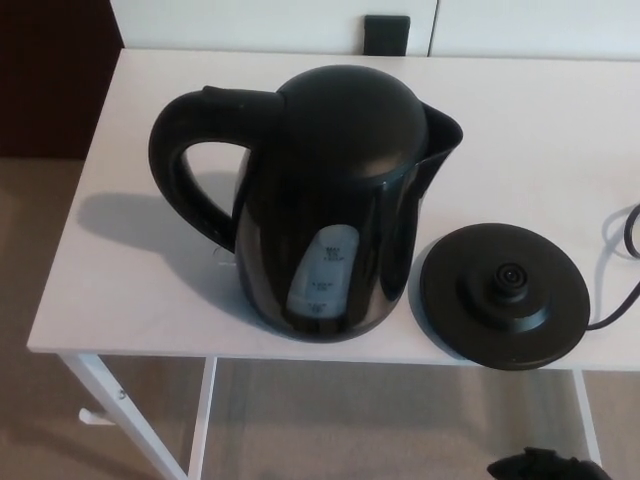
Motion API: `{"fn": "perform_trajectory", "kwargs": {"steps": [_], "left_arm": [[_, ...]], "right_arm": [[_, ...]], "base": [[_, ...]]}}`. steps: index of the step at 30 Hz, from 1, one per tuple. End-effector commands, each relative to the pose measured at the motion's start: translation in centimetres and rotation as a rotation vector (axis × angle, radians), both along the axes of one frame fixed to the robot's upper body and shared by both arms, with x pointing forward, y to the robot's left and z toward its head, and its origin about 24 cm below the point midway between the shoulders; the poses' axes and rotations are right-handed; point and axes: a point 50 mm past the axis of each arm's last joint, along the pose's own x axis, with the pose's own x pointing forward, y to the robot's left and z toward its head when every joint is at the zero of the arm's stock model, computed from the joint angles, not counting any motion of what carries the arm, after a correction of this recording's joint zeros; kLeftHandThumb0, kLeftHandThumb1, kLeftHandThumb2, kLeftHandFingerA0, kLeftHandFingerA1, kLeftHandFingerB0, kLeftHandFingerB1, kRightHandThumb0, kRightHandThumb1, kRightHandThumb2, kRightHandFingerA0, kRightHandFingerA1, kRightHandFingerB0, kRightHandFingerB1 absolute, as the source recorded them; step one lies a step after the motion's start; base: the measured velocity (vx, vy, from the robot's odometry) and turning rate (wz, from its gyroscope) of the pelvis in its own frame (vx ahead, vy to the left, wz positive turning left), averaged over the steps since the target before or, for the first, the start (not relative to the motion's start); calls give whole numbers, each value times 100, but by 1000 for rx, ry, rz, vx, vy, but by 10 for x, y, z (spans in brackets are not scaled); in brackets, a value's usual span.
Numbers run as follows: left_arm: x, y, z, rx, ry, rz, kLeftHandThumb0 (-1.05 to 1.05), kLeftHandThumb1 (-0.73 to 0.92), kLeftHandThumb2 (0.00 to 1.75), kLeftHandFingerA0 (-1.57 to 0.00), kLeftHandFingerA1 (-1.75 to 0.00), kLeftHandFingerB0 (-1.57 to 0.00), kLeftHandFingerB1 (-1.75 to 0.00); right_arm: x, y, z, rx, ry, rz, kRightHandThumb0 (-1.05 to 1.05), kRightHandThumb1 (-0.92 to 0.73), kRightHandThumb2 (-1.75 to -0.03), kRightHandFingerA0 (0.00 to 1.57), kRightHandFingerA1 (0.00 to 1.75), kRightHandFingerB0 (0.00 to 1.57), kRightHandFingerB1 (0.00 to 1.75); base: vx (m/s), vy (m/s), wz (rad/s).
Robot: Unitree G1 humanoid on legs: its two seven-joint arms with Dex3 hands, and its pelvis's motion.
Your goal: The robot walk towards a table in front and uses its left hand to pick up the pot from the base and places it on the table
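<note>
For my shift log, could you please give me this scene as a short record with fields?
pot: black, upright on the table, off the base
handle: points to picture left
base: bare, on the table just right of the pot
cord: runs from the base off the right edge
table: white
left hand: not in view
right hand: only a dark part at the bottom edge, state unclear
</note>
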Motion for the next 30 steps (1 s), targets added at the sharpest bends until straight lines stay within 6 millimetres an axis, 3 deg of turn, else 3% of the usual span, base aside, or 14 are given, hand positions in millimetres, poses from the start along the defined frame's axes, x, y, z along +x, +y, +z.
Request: {"fn": "perform_trajectory", "kwargs": {"steps": [1, 2, 4, 6, 7, 8, 9, 10, 11, 17, 23, 25, 29, 30], "left_arm": [[-65, 32, -78, -140, 98, 287, -81, 75, 103, 0, -19, 0, -11], [-75, 34, -90, -156, 129, 331, -81, 75, 103, 0, -19, 0, -11], [-120, 37, -138, -199, 306, 455, -80, 73, 102, 0, -17, 0, -11], [-134, 36, -149, -184, 350, 478, -79, 73, 102, 0, -17, 0, -12], [-145, 35, -161, -189, 391, 502, -75, 67, 87, 0, -14, 0, -4], [-152, 34, -168, -184, 417, 515, -69, 83, 63, 0, -17, 0, -8], [-162, 33, -177, -133, 463, 538, -80, 68, 101, 0, -17, 0, -16], [-173, 31, -187, -60, 515, 558, -80, 68, 101, 0, -17, 0, -16], [-178, 30, -193, 23, 561, 563, -86, 71, 102, -3, -15, -4, -16], [-189, 27, -213, 138, 722, 530, -84, 75, 104, -4, -18, -4, -20], [-181, 15, -216, 154, 701, 447, -82, 73, 102, -6, -24, -6, -25], [-177, 3, -217, 247, 707, 290, -84, 74, 104, -6, -24, -6, -21], [-169, -15, -225, 283, 684, 212, -83, 64, 97, -7, -42, -8, -25], [-168, -20, -227, 300, 685, 188, -78, 61, 97, -4, -38, -8, -27]], "right_arm": [[-9, -17, -5, 10, 16, -116, -14, -59, -57, 50, 45, 48, 44], [-11, -19, -6, 15, 20, -140, -14, -59, -57, 50, 45, 48, 44], [-18, -22, -9, 16, 21, -176, -26, -60, -57, 44, 42, 41, 41], [-23, -22, -11, 30, 26, -200, -29, -60, -57, 42, 41, 39, 40], [-25, -22, -12, 43, 25, -224, -32, -60, -57, 39, 41, 36, 39], [-28, -22, -13, 53, 26, -247, -33, -60, -58, 37, 40, 34, 38], [-30, -23, -14, 63, 26, -271, -35, -65, -59, 35, 39, 30, 36], [-34, -24, -15, 71, 25, -292, -35, -65, -59, 35, 39, 30, 36], [-35, -25, -15, 73, 24, -300, -41, -63, -70, 31, 43, 28, 41], [-33, -34, -11, 80, 15, -334, -35, -62, -66, 31, 42, 27, 40], [-21, -34, -6, 77, -8, -311, -35, -62, -66, 32, 42, 28, 39], [-18, -32, -5, 75, -15, -292, -29, -64, -59, 34, 39, 28, 36], [-12, -31, -2, 56, -29, -266, -32, -64, -58, 36, 40, 29, 36], [-11, -31, -1, 57, -30, -265, -32, -63, -58, 36, 40, 30, 37]], "base": [[0, 0, 0], [0, 0, 0], [0, 0, 0], [0, 0, 0], [0, 0, 0], [0, 0, 0], [0, 0, 0], [0, 0, 0], [0, 0, 0], [0, 0, 0], [0, 0, 0], [0, 0, 0], [0, 0, 0], [0, 0, 0]]}}
